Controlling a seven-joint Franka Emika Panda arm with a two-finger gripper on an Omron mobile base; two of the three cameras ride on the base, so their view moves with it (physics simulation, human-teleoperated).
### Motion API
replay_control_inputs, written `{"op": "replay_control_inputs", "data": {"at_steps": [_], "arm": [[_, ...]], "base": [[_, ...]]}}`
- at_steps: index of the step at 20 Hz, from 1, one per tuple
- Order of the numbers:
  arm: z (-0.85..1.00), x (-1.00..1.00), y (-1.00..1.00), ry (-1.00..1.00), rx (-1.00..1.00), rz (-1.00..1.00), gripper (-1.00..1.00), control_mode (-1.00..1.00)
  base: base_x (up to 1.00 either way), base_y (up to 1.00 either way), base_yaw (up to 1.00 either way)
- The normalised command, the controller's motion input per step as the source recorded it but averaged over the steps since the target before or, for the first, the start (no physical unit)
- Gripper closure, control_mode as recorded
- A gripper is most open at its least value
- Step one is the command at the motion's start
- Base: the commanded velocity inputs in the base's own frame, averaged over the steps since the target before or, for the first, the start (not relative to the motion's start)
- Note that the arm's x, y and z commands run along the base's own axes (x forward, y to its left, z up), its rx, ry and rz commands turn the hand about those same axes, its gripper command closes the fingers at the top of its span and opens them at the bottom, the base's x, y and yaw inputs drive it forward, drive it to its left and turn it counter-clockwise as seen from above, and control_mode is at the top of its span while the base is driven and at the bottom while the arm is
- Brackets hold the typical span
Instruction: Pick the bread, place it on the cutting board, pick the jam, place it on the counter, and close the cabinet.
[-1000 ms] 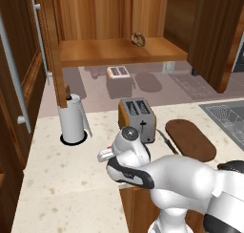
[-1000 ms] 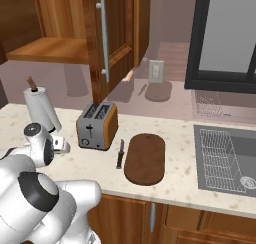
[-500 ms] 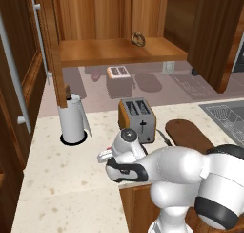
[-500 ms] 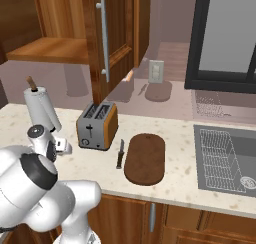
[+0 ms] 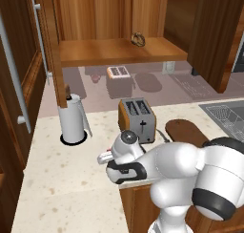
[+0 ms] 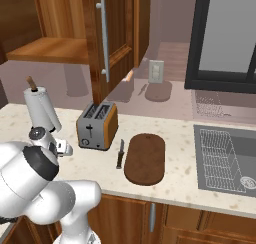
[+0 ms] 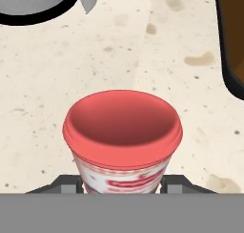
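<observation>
Jam (image 7: 123, 141): red jar, pale printed band, seen from above in hand view; clamped between the two fingertips (image 7: 66, 183), low over bare counter (image 5: 62, 179). Contact with the stone not discernible.

Gripper (image 5: 106, 156): closed on jam; sits over the counter's front part, forward of the toaster (image 5: 137, 118) and right of the paper-towel roll (image 5: 74, 117). In the base views the jar itself is hidden by the wrist.

Bread (image 5: 138, 38): dark knotted lump on the cabinet shelf, toward its right end, near the back. Not yet on the board.

Board (image 6: 145, 158): dark oval, bare, on the counter right of the toaster, near the front edge. Knife (image 6: 120, 154) lying between toaster and board, just beside the board.

Cabinet (image 5: 119, 50): doors open, shelf exposed, bar handle (image 6: 104, 35) on the swung-out right door.

Step in hand, judged: placing jam on counter. Bread step apparently undone, so order looks off from the task wording.

Next move, judged: lower until the base sits flat, spread the fingers, lift straight clear so as not to tip the jar. Afterwards a high reach to the shelf for bread, then both doors swung shut.
</observation>
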Motion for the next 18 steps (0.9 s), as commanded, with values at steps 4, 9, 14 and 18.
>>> {"op": "replay_control_inputs", "data": {"at_steps": [4,9,14,18], "arm": [[-0.08,0.0,0.0,0.0,0.0,0.0,1.0,-1.0],[-0.08,0.0,0.0,0.0,0.0,0.0,1.0,-1.0],[-0.08,0.0,0.0,0.0,0.0,0.0,1.0,-1.0],[-0.01,0.0,0.0,0.0,0.0,0.0,1.0,-1.0]], "base": [[0.0,0.0,0.0],[0.0,0.0,0.0],[0.0,0.0,0.0],[0.0,0.0,0.0]]}}
